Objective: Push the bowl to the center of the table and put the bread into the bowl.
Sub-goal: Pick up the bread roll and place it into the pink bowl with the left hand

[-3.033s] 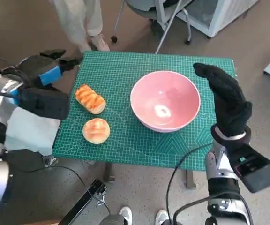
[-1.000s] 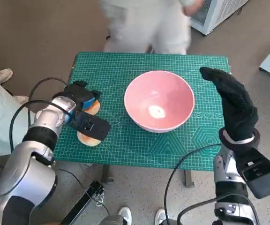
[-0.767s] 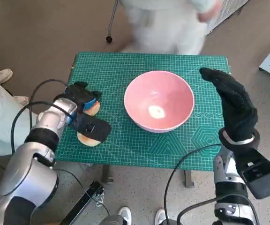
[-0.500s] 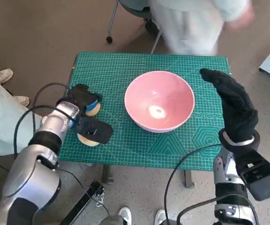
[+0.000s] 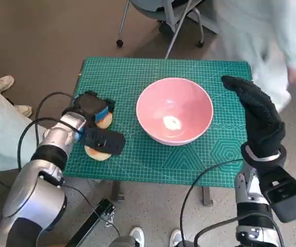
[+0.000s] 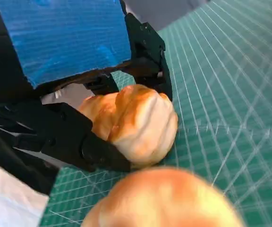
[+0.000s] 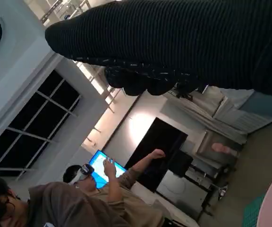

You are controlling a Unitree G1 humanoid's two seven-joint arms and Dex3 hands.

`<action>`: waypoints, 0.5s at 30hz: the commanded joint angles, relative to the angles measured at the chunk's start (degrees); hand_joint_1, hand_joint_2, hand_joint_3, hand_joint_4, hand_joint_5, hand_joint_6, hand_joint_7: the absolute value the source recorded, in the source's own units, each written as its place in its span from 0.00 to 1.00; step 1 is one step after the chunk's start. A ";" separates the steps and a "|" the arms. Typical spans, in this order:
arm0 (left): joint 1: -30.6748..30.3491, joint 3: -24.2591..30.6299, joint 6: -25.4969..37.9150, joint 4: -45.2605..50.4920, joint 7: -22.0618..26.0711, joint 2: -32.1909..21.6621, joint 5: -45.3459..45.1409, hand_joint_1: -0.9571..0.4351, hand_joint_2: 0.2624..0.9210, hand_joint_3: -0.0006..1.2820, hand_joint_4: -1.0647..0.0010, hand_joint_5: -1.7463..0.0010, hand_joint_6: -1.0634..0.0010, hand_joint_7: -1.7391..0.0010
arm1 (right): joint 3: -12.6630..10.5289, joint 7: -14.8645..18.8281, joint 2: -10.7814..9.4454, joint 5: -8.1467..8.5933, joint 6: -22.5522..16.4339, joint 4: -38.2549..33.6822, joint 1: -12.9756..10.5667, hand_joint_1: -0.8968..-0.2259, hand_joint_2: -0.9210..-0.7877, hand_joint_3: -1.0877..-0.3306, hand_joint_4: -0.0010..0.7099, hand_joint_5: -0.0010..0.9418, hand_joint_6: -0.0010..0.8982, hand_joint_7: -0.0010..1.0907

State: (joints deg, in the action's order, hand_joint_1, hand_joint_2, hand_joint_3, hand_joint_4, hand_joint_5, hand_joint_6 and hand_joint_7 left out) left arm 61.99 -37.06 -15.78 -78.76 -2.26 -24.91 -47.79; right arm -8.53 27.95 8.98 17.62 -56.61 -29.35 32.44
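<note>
We find the pink bowl point(image 5: 174, 110) standing upright near the middle of the green cutting mat point(image 5: 137, 77) that covers the table, somewhat toward its right half, with nothing in it but a bright glare spot. Two pieces of bread lie at the mat's left side, well apart from the bowl. The elongated roll point(image 6: 133, 122) is the farther of the two from the robot; in the left wrist view we see the left hand point(image 5: 94, 116) closed around it, black fingers point(image 6: 70, 142) lying against one side and another black part of the hand curving over the opposite end, while the roll rests on the mat. We judge this hand to be grasping the roll. The round bun point(image 5: 97, 153) sits just beside it, nearer the robot, partly covered in the head view by the dark block on the left wrist; in the wrist view it appears as a blurred mass in the foreground. The right hand point(image 5: 256, 116), in its black knitted glove, is raised beside the bowl's right rim with fingers extended and apart, holding nothing; it does not touch the bowl. Beyond the table's far edge we note a chair base point(image 5: 161, 20) and a blurred person in pale clothing point(image 5: 271, 46) at the upper right. Another person's pale trouser leg point(image 5: 1, 131) and shoe show at the left.
</note>
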 commanded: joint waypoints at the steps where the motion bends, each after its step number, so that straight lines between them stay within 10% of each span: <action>1: -0.84 3.49 0.66 -0.35 1.75 -0.63 3.42 0.69 1.00 0.08 0.42 0.31 0.42 0.29 | 0.32 -0.02 0.49 -0.33 1.10 0.12 -1.35 0.48 0.00 0.50 0.46 0.01 0.00 0.75; 15: 2.13 8.97 -3.06 1.30 0.15 -2.02 7.36 0.69 1.00 0.07 0.38 0.35 0.42 0.30 | 0.98 0.15 -0.24 -0.03 1.49 -0.30 -0.81 0.47 0.00 0.50 0.47 0.01 0.00 0.75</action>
State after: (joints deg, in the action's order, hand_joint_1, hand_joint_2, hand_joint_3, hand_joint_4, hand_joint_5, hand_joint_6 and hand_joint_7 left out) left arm 62.04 -29.01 -17.56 -78.31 -1.04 -26.01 -41.56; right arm -7.90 27.95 8.85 17.74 -55.89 -29.21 32.46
